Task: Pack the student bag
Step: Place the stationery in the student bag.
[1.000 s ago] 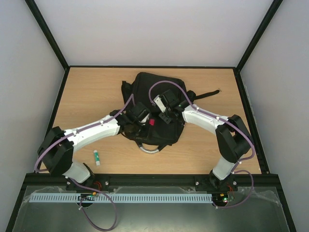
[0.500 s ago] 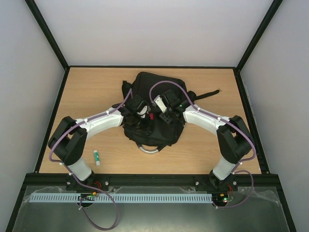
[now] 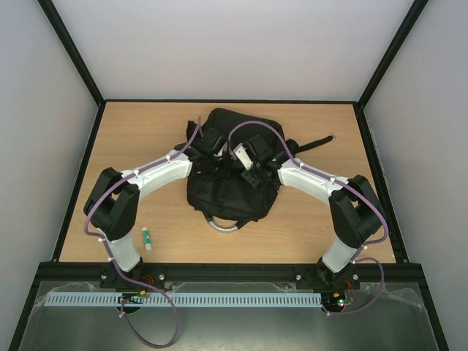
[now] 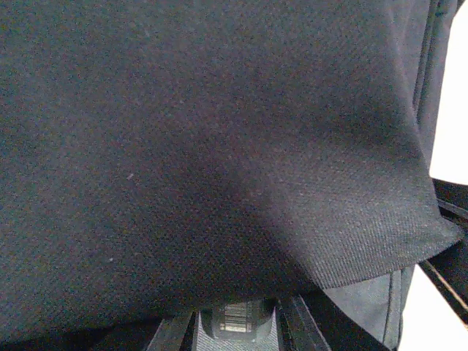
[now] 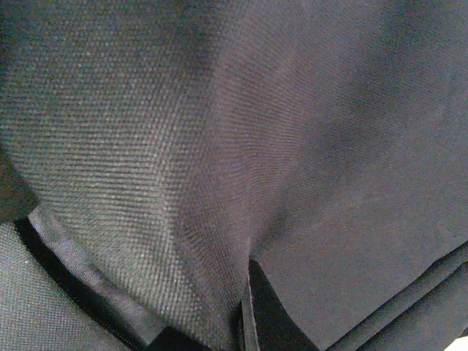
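The left arm (image 3: pixel 157 172) has swung from the near side of the student bag (image 3: pixel 230 201) toward its far end. A second ago its forearm lay low across the tabletop (image 3: pixel 146 139), with the left gripper (image 3: pixel 215 150) over the bag's left-middle. Now that gripper sits over the bag's far-left part, close to the wrist of the right arm (image 3: pixel 307 179). The left elbow has drawn in from the tabletop's left edge. A small red spot seen mid-bag earlier is out of view, and the bag's near-left bulge has flattened.
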`<state>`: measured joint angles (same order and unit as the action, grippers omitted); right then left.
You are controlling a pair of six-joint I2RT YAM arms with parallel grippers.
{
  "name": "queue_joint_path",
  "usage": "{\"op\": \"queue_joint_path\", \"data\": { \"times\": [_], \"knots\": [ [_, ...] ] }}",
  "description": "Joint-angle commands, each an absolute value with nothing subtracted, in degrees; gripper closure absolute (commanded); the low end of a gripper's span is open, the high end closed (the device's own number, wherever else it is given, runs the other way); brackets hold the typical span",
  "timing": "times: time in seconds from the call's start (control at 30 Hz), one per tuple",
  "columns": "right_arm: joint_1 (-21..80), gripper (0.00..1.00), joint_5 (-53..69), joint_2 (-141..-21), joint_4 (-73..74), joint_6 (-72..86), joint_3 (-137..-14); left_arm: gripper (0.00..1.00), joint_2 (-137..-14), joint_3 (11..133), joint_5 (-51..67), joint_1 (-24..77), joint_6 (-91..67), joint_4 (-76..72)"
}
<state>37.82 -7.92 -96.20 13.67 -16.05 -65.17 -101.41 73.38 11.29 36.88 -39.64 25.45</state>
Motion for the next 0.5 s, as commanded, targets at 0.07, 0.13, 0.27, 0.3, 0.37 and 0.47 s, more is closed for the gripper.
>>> {"op": "queue_joint_path", "data": {
  "times": [0.07, 0.13, 0.27, 0.3, 0.37, 0.47],
  "knots": [
    [38.32, 0.99, -4.09, -94.62, 18.58, -16.11, -64.32, 0.64, -97.02, 74.49, 2.29, 36.03, -38.21, 27.72],
    [38.32, 0.99, -3.84, -94.66, 18.63, -16.13, -64.33, 0.58, -93.86, 73.11, 1.97, 36.35, -38.12, 28.45],
    [38.32, 0.99, -3.53, -94.90, 18.63, -16.17, -64.34, 0.48, -88.88, 69.58, 2.57, 37.66, -37.57, 29.94],
    [38.32, 0.99, -3.52, -94.91, 18.63, -16.17, -64.34, 0.47, -87.94, 68.56, 3.12, 38.31, -37.42, 30.03],
    [38.32, 0.99, -3.46, -94.96, 18.63, -16.17, -64.31, 0.48, -86.61, 66.47, 5.00, 39.80, -37.71, 29.68],
    [38.32, 0.99, -3.39, -94.94, 18.63, -16.17, -64.37, 0.60, -85.53, 63.25, 7.68, 42.04, -39.27, 27.26]
  ]
}}
